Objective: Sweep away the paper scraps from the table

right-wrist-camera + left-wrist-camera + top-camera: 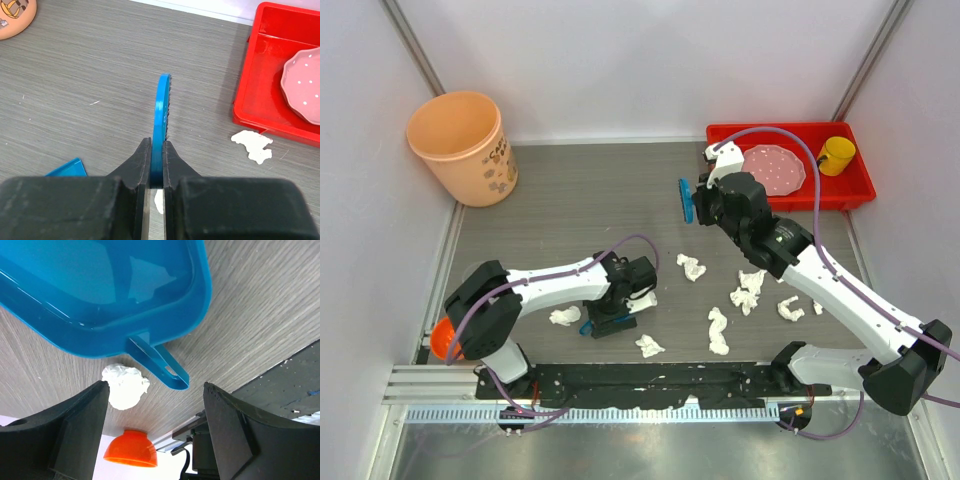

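Several white paper scraps lie on the grey table (580, 200): one (565, 316) left of my left gripper, one (649, 346) near the front, others (691, 267) (750, 290) (790, 308) towards the middle and right. My left gripper (613, 318) is open and hangs over the handle (160, 365) of a blue dustpan (100, 290), with its fingers on either side and apart from it. A wad (125, 386) lies beside the handle. My right gripper (705, 205) is shut on a blue brush (161, 120), held upright above the table's far middle.
A red tray (860, 190) at the back right holds a pink plate (775, 168) and a yellow cup (837, 154). A peach bin (460, 145) stands at the back left. An orange bowl (442, 340) sits on the table's left front corner.
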Robot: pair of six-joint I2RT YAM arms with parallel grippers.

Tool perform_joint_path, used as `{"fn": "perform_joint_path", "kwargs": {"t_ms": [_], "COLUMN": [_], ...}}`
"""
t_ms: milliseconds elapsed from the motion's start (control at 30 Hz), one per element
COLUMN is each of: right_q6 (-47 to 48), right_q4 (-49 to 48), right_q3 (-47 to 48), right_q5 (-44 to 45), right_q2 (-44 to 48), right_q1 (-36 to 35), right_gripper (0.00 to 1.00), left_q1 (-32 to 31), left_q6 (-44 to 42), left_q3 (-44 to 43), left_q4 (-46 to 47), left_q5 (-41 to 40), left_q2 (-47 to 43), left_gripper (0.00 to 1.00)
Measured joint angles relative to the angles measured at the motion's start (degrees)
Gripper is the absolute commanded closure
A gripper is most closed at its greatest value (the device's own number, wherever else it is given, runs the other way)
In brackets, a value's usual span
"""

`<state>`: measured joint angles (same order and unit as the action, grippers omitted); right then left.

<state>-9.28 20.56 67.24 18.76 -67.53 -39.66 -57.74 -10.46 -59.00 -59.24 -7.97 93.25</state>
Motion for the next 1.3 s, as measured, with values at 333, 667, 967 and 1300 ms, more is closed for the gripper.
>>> {"fn": "perform_joint_path", "kwargs": {"t_ms": [333, 667, 967, 1300], "right_q6": [0.8, 1.7, 1.7, 2.0], "right_q4": [-1.6, -3.0, -3.4, -3.5], "right_q3": [-1.0, -2.1, -2.3, -3.5], "right_q5": [0.0, 0.0, -0.3, -0.4], "right_q2": [0.0, 0.3, 0.5, 3.7], "right_q1": [0.0, 0.2, 0.4, 0.4], "right_gripper": [0.99, 0.99, 0.99, 0.99], "left_q1": [0.8, 2.3, 5.8, 11.8], "left_q6": [-0.5, -0.4, -2.1, -9.8], "left_q3": [0.0, 0.0, -4.7, -11.6], "left_q4": [0.8, 1.7, 4.8, 5.4], "left_q5": [1.6, 3.3, 1.1, 4.5], "left_q2": [4.3, 5.0, 6.4, 7.4], "left_gripper": [0.39, 0.6, 0.67, 0.34]}}
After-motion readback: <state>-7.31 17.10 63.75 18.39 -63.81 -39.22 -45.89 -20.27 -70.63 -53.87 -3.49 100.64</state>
